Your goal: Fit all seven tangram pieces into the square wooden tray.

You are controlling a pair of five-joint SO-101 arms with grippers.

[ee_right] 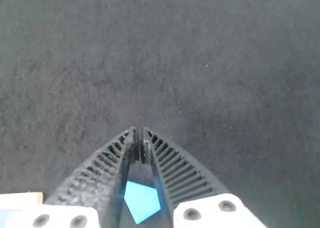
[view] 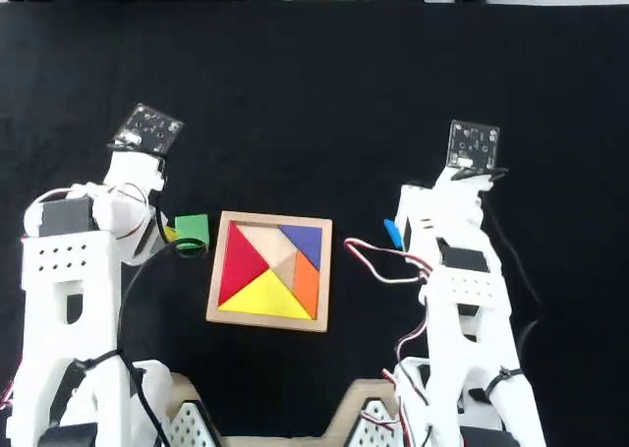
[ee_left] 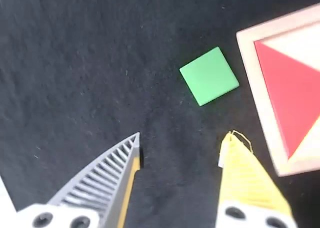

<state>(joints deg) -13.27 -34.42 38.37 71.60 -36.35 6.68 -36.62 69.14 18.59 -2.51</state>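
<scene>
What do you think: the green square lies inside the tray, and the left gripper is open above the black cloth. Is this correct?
Not quite. The green square is not inside the tray; it lies on the black cloth just outside the tray's rim, as the left wrist view shows. The rest holds: the left gripper is open above the cloth.
</scene>
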